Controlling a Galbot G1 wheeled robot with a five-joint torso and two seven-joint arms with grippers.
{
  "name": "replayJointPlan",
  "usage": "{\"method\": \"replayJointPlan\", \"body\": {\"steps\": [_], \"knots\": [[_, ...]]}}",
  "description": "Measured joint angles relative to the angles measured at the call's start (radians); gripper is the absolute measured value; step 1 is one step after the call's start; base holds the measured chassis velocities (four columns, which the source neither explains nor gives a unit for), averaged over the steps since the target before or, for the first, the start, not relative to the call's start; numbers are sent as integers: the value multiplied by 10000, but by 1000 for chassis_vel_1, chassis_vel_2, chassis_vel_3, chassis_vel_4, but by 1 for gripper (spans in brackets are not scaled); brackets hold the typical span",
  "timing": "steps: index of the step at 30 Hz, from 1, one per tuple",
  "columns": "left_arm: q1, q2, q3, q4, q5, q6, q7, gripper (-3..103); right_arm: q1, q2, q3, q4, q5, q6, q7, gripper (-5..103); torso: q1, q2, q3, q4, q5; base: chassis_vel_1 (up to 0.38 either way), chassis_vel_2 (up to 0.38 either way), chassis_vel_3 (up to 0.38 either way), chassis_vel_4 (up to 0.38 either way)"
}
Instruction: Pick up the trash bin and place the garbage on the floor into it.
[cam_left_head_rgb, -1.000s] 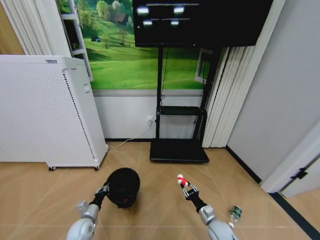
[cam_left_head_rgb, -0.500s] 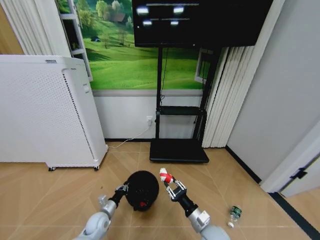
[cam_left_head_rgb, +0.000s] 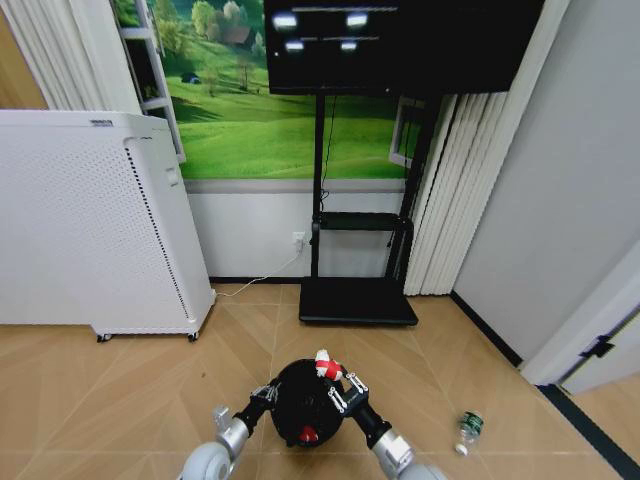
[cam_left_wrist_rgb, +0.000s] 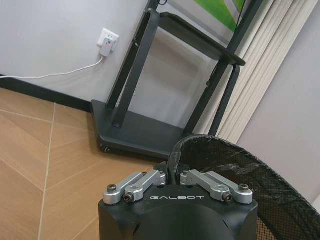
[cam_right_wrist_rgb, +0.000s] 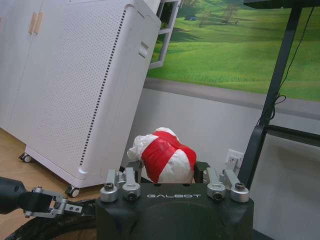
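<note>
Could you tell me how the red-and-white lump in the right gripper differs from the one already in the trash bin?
The held lump sits pinched in the right gripper above the trash bin rim, while the lump inside lies loose at the bottom. The held one shows more white. Both are small red-and-white wads. The left gripper clamps the rim.

Black mesh trash bin (cam_left_head_rgb: 305, 405); red-and-white lump (cam_right_wrist_rgb: 162, 155); tan chevron floor (cam_left_head_rgb: 100, 400); white perforated appliance (cam_left_head_rgb: 90, 220).

Trash bin (cam_left_head_rgb: 300, 400): round black mesh, mouth up, resting on the floor (cam_left_head_rgb: 100, 400). Red-and-white lump (cam_left_head_rgb: 325, 366): over its far rim. Second red lump (cam_left_head_rgb: 307, 435): inside. Green bottle (cam_left_head_rgb: 469, 430): on chevron planks, right.
</note>
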Motion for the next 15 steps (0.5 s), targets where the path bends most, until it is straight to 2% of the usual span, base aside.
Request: {"method": "replayJointPlan", "body": {"steps": [3, 6, 8, 9, 11, 15], "knots": [[0, -112, -113, 65, -167, -3, 45, 7, -2, 47, 0, -73, 48, 55, -13, 71, 0, 0, 1, -1, -2, 0, 0, 0, 0], [-12, -128, -113, 79, -213, -1, 38, 7, -6, 39, 0, -69, 86, 56, -10, 76, 0, 0, 0, 0, 0, 0, 0, 0, 0], [-82, -184, -77, 180, -226, 8, 37, 7, -55, 5, 48, -12, 111, 61, -8, 86, 0, 0, 0, 0, -1, 0, 0, 0, 0], [-82, -184, -77, 180, -226, 8, 37, 7, -55, 5, 48, -12, 111, 61, -8, 86, 0, 0, 0, 0, -1, 0, 0, 0, 0], [-134, -273, -30, 230, -246, 13, 35, 7, -152, -6, 69, 0, 118, 79, 5, 96, 0, 0, 0, -2, -1, 0, 0, 0, 0], [-111, -373, -94, 222, -262, 16, 16, 7, -156, 69, 116, -87, 279, 100, 150, 100, 0, 0, 1, -3, -2, 0, 0, 0, 0]]}}
